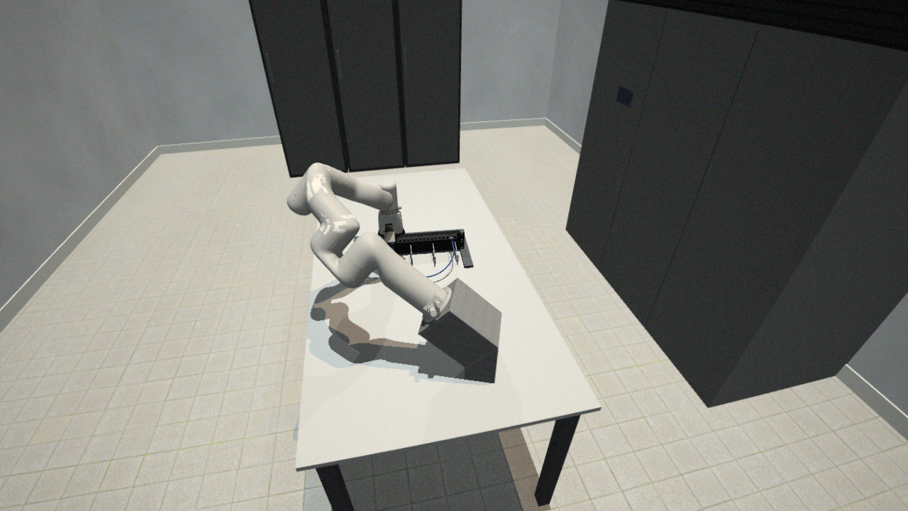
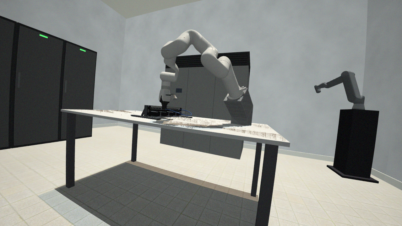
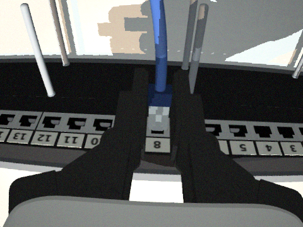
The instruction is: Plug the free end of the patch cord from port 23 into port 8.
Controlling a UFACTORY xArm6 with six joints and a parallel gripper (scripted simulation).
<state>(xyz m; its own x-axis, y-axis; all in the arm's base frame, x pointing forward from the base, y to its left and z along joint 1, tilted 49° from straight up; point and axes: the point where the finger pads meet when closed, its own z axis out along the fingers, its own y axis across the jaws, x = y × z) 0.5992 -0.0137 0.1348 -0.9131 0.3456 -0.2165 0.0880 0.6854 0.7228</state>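
My gripper [image 3: 160, 88] [image 2: 164, 107] is shut on the plug [image 3: 160, 97] of the blue patch cord [image 3: 159, 41] [image 1: 453, 253] [image 2: 191, 114], with a finger on each side of its dark blue boot. The clear plug front lines up with port 8, above the white plate 8 [image 3: 157, 145], with a pale latch strip facing the wrist camera. Part of the clear body shows outside. How deep it sits and whether it is latched, I cannot tell. The rack [image 3: 95, 79] [image 2: 151, 113] stands on the table. The fingers hide the plates on both sides of 8.
Pale rods [image 3: 38, 50] [image 3: 196, 57] stick out from the rack front on both sides of the cord. The arm's grey base block [image 1: 466, 336] [image 2: 241, 112] stands on the white table [image 1: 381, 419]. Another arm [image 2: 348, 84] stands apart on a black pedestal.
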